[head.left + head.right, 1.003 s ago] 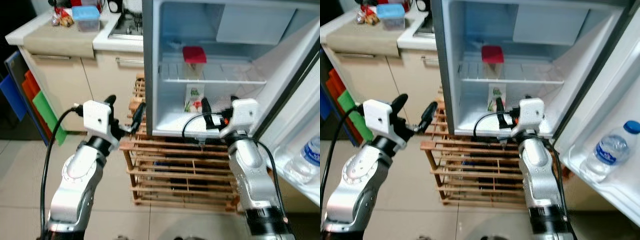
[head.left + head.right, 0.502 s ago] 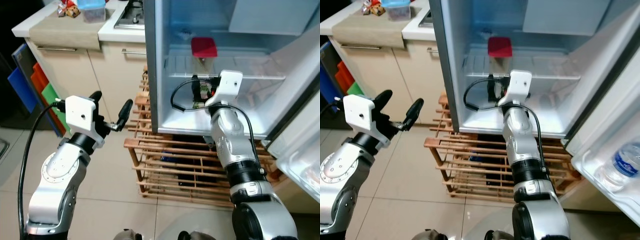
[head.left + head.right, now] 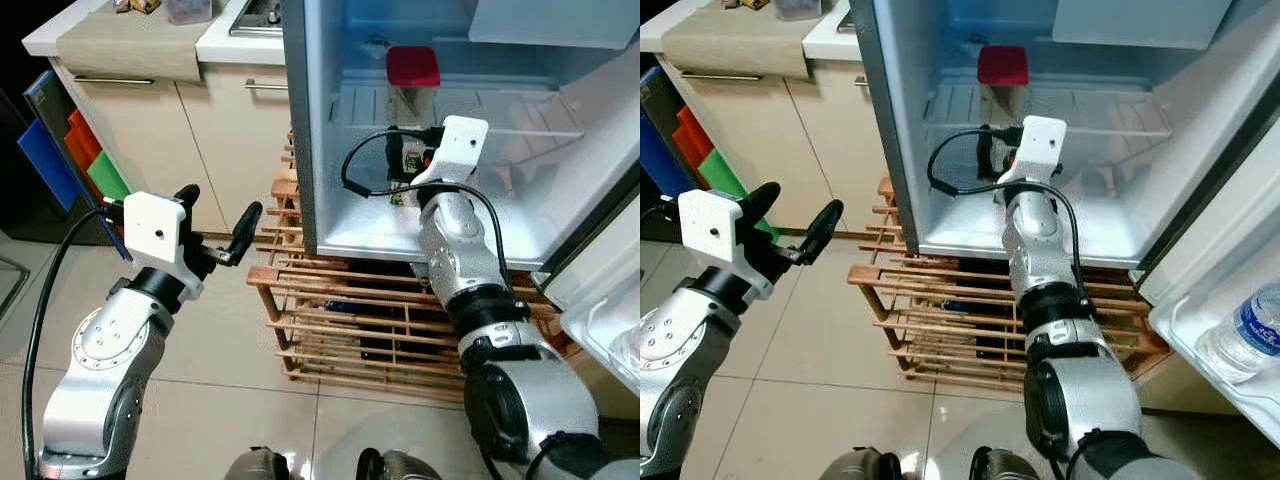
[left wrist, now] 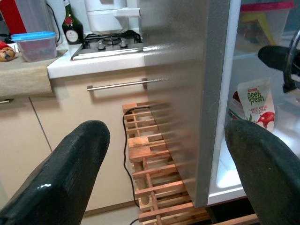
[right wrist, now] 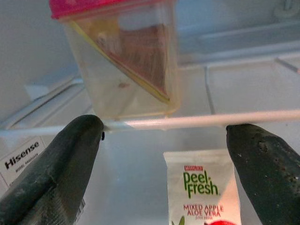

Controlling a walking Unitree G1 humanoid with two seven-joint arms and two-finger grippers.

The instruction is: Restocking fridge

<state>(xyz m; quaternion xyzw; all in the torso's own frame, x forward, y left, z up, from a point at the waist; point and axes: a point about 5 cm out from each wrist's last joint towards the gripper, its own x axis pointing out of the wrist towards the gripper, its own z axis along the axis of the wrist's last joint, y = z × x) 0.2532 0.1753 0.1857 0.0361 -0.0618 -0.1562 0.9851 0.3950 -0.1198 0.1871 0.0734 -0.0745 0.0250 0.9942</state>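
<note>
The open fridge [image 3: 300,130] holds a clear container with a red lid [image 3: 412,68] on its wire shelf [image 3: 500,105]. On the floor of the compartment below stands a white Peel Fresh juice pouch [image 5: 201,187]. My right gripper [image 3: 404,160] is inside the fridge, open, just in front of the pouch and level with the shelf's front bar, holding nothing. My left gripper [image 3: 221,202] hovers open and empty outside the fridge, left of its side wall. Both black fingers [image 4: 70,173] frame that wall in the left wrist view.
A wooden slatted rack [image 3: 340,320] sits under the fridge. The fridge door [image 3: 1240,230] stands open at right with a water bottle [image 3: 1252,325] in its bin. Cabinets and a counter [image 3: 130,40] lie at left, coloured boards [image 3: 60,150] beside them.
My right gripper moved from the fridge's bottom front edge and went in toward the pouch. The camera has shifted. The left gripper stays open beside the fridge.
</note>
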